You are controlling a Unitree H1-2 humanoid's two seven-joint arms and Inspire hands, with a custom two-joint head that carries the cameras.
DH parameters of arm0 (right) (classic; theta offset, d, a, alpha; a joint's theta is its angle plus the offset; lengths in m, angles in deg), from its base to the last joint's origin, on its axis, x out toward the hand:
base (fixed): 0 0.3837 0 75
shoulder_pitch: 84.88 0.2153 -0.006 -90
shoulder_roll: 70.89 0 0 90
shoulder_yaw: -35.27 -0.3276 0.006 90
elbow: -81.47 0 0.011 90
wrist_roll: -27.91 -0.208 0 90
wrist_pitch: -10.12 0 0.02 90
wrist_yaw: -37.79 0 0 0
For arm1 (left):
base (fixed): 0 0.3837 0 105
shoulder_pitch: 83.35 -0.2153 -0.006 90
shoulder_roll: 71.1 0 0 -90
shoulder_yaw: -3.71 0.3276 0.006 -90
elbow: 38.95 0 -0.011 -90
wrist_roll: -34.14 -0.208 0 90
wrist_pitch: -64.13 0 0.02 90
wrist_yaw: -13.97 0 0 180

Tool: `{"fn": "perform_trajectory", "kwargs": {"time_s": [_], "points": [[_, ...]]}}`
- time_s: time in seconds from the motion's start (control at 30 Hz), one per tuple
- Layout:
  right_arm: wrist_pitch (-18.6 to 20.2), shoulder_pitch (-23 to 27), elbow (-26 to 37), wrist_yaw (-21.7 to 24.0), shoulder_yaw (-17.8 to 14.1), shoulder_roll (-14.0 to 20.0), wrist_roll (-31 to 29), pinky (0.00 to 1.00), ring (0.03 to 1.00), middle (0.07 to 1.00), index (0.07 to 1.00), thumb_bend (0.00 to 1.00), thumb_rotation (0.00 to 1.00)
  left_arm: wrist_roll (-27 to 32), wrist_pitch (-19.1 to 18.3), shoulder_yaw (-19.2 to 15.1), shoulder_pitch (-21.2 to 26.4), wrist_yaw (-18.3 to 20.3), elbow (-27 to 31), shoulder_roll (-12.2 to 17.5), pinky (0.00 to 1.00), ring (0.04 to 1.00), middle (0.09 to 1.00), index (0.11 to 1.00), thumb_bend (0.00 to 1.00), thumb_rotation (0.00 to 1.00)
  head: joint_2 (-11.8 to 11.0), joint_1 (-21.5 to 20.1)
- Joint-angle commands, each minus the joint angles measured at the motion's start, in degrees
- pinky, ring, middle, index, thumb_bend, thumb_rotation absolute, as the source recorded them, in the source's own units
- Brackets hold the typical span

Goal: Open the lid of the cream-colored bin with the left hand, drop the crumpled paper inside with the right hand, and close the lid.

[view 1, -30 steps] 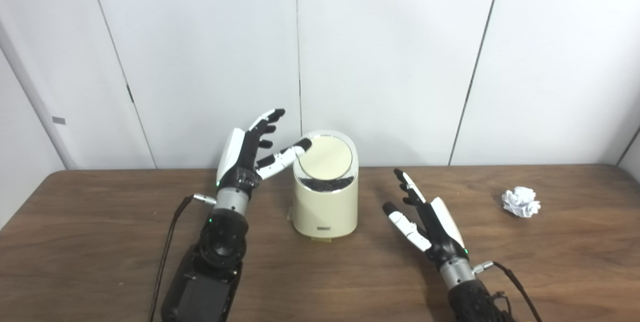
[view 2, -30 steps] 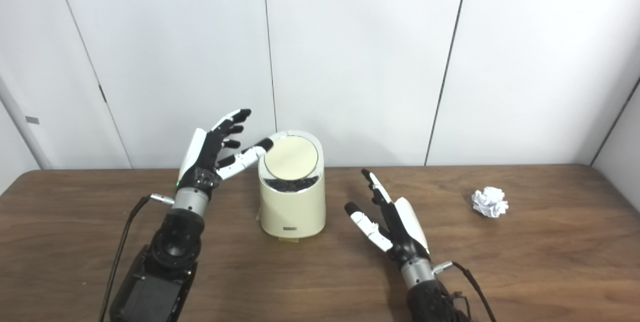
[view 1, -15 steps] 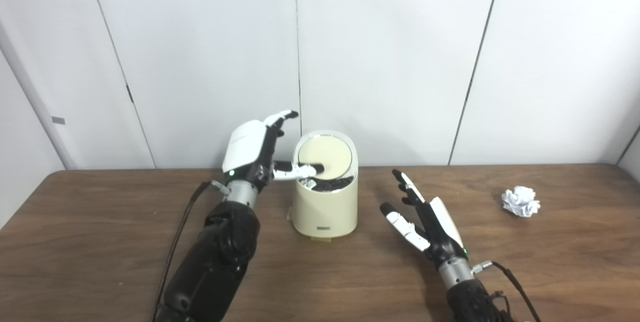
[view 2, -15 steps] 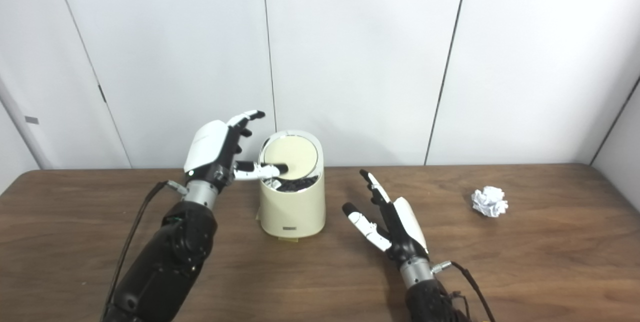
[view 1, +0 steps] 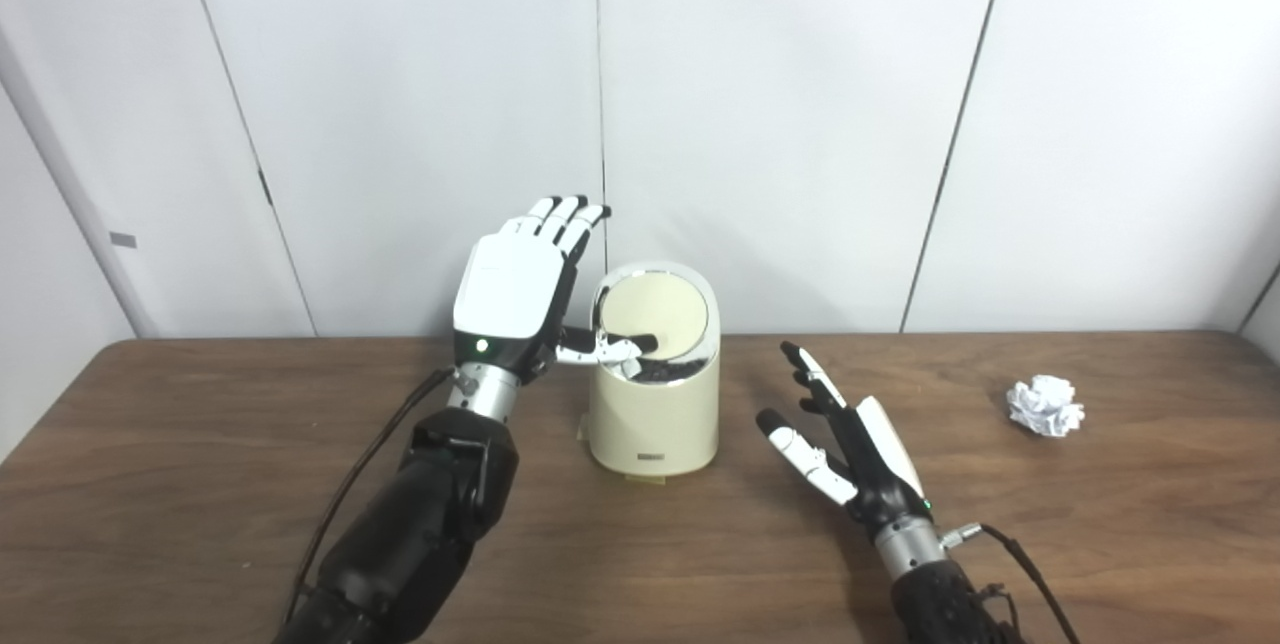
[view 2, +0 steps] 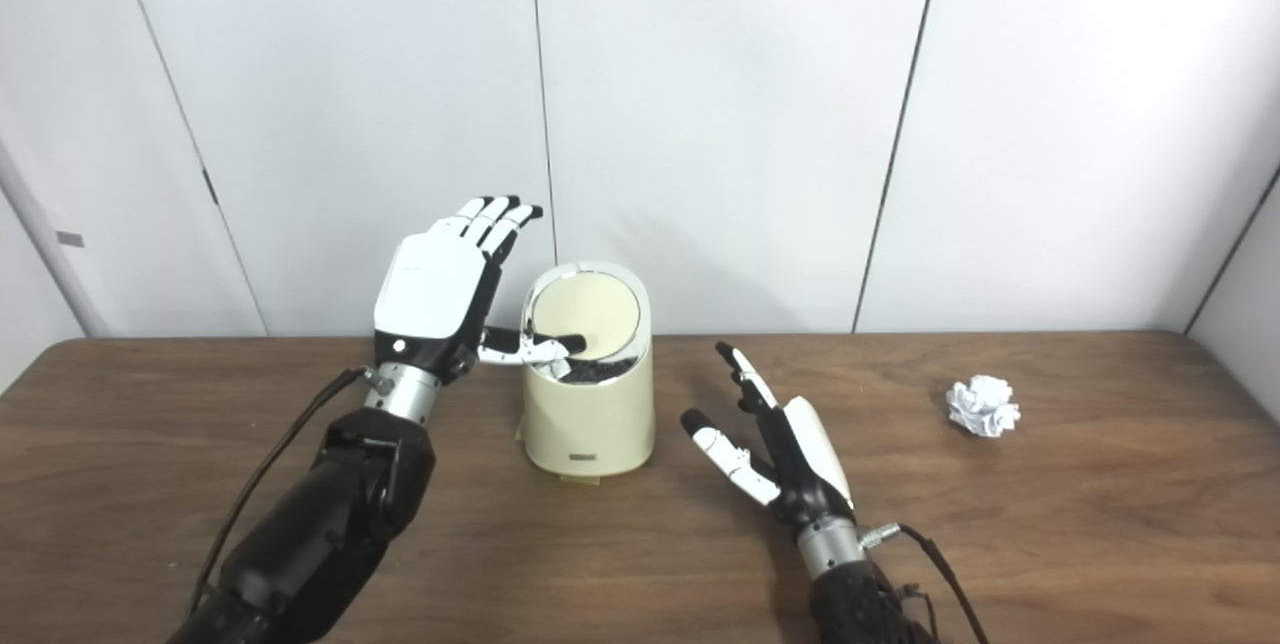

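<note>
The cream-colored bin (view 1: 655, 419) stands on the brown table a little left of centre. Its round lid (view 1: 655, 316) is shut, with a dark glossy strip of rim at the front. My left hand (view 1: 520, 289) is raised just left of the bin, open, fingers pointing up, its thumb reaching across the lower edge of the lid. My right hand (view 1: 845, 444) rests open to the right of the bin, palm facing left, holding nothing. The crumpled white paper (view 1: 1044, 406) lies on the table far to the right, well apart from the right hand.
White wall panels (view 1: 780, 104) stand right behind the table's back edge (view 1: 900, 334). A black cable (view 1: 370, 469) runs along my left forearm, and another cable (view 1: 1020, 549) trails from my right wrist.
My left hand has turned its back toward the camera and raised its fingers, and its thumb has slid from the lid's upper left rim down over its lower edge. The right hand barely moved.
</note>
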Motion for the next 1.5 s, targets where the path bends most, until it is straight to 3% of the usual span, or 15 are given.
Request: {"fn": "perform_trajectory", "kwargs": {"time_s": [0.0, 0.17, 0.27, 0.33, 0.4, 0.43, 0.5, 0.73, 1.07, 1.47], "points": [[-0.6, 0.72, 1.59, -0.16, -0.17, -0.14, -0.37, 0.85, 0.93, 0.955, 0.941, 0.47, 0.9, -3.82, -1.35, 1.62, 2.09, 0.44, -1.09, 1.04, 0.83, 0.913, 0.905, 0.898, 1.0, 0.16, 0.04, -0.03], [-0.78, 0.72, 1.52, -0.09, -0.23, -0.29, -0.82, 0.86, 0.933, 0.958, 0.943, 0.49, 0.9, -5.65, -1.45, 3.13, 2.32, 0.99, 0.62, 1.79, 0.85, 0.906, 0.899, 0.908, 1.0, 0.14, 0.1, -0.2], [-0.37, 0.63, 1.88, 0.02, -0.17, -0.29, -0.74, 0.86, 0.932, 0.957, 0.943, 0.48, 0.9, -4.71, -0.97, 2.45, 1.87, 0.77, 1.48, 1.63, 0.83, 0.894, 0.89, 0.896, 0.97, 0.23, 0.1, -0.2], [-0.5, 0.6, 1.92, 0.05, -0.14, -0.24, -0.77, 0.86, 0.931, 0.956, 0.941, 0.48, 0.9, -4.12, -0.83, 2.02, 1.5, 0.68, 1.75, 1.52, 0.78, 0.87, 0.869, 0.875, 0.85, 0.44, 0.1, -0.2], [-1.0, 0.62, 1.69, 0.08, -0.16, -0.17, -1.01, 0.86, 0.932, 0.956, 0.941, 0.47, 0.89, -3.32, -0.89, 1.48, 1.12, 1.79, 2.6, 1.43, 0.77, 0.86, 0.855, 0.854, 0.67, 0.82, 0.2, -0.15], [-1.01, 0.63, 1.66, 0.06, -0.15, -0.13, -0.98, 0.86, 0.932, 0.957, 0.941, 0.47, 0.89, -2.87, -0.91, 1.13, 0.95, 2.55, 3.14, 1.36, 0.76, 0.852, 0.844, 0.838, 0.66, 0.91, 0.19, -0.06], [-1.12, 0.69, 1.52, 0.01, -0.14, -0.09, -1.04, 0.86, 0.93, 0.955, 0.941, 0.46, 0.88, -1.59, -1.24, 0.23, 0.65, 4.97, 4.63, 1.17, 0.75, 0.836, 0.825, 0.813, 0.69, 0.98, 0.18, -0.1], [-0.66, 0.64, 1.78, 0.15, 0.09, 0.13, -0.68, 0.86, 0.932, 0.957, 0.942, 0.47, 0.92, 1.81, -2.85, -2.89, -0.61, 11.89, 9.56, 0.28, 0.71, 0.799, 0.794, 0.79, 0.92, 1.0, 0.14, -0.12], [-1.05, 0.72, 1.47, 0.06, 0.02, 0.12, -0.94, 0.86, 0.928, 0.952, 0.94, 0.48, 0.92, 4.59, -2.2, -5.29, -1.42, 14.13, 13.05, 0.16, 0.72, 0.807, 0.806, 0.795, 0.92, 1.0, 0.07, -0.09], [-0.84, 0.5, 1.91, -0.18, -0.06, 0.3, -0.71, 0.85, 0.928, 0.951, 0.937, 0.47, 0.91, 14.97, -3.72, -15.37, -3.2, 16.03, 19.13, -1.74, 0.66, 0.786, 0.825, 0.84, 0.95, 1.0, -0.19, 0.17]]}}
